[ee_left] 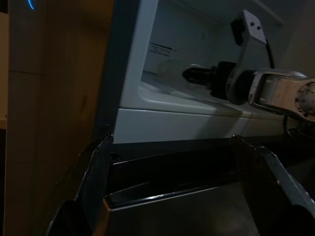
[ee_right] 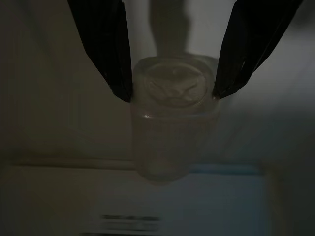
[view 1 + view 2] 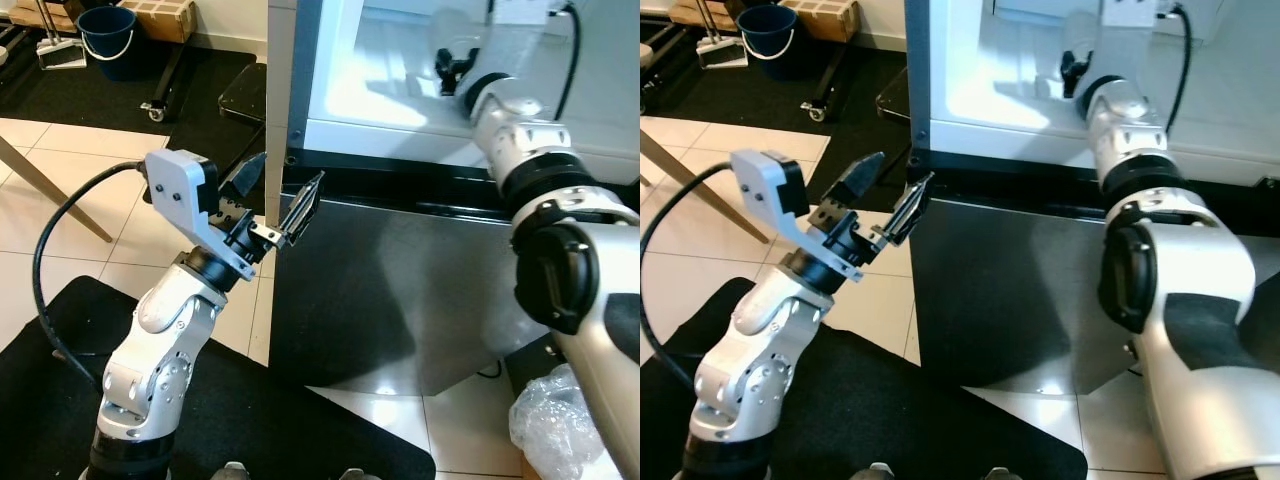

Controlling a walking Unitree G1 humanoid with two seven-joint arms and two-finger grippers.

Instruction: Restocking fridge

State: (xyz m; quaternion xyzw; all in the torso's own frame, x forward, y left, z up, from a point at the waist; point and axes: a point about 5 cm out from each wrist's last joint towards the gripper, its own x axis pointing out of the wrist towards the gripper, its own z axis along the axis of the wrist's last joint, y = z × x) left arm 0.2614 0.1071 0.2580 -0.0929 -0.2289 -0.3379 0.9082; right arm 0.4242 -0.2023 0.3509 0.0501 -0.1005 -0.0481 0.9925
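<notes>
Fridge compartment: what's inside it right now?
Inside the fridge, the right tool grips a clear container at its top, over a white shelf. The arm hides the back of the shelf.

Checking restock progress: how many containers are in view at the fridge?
1: a clear plastic container between the right gripper's fingertips, inside the open fridge compartment. Left gripper is empty, open at the fridge's edge. More may sit hidden deeper inside.

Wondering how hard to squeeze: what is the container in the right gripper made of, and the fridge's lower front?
The container looks like clear, thin plastic: translucent walls, glossy highlights. The lower front looks like brushed steel, showing soft reflections.
</notes>
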